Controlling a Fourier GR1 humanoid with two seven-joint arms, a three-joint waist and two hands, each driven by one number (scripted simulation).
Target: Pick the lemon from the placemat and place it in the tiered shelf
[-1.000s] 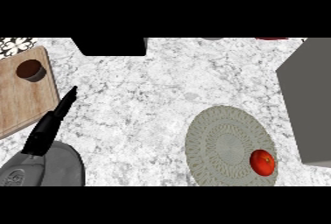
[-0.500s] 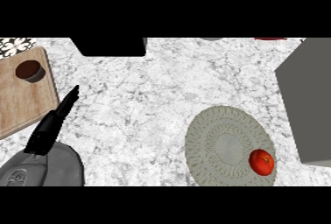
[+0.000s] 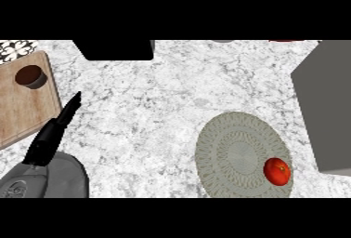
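Note:
A round grey-green placemat (image 3: 237, 155) lies on the marble counter at the lower right. On its right edge sits a small red, round fruit (image 3: 277, 170), not yellow like a lemon. A large grey block (image 3: 329, 102), possibly the tiered shelf, fills the right edge. My left hand (image 3: 53, 132) comes in from the lower left with straight fingers pointing up and right, far from the fruit, touching nothing. My right hand does not show.
A wooden cutting board (image 3: 21, 102) with a dark brown cup (image 3: 31, 76) lies at the left edge. A black box (image 3: 115, 49) stands at the back, left of centre. A patterned tile corner (image 3: 14, 46) shows at the top left.

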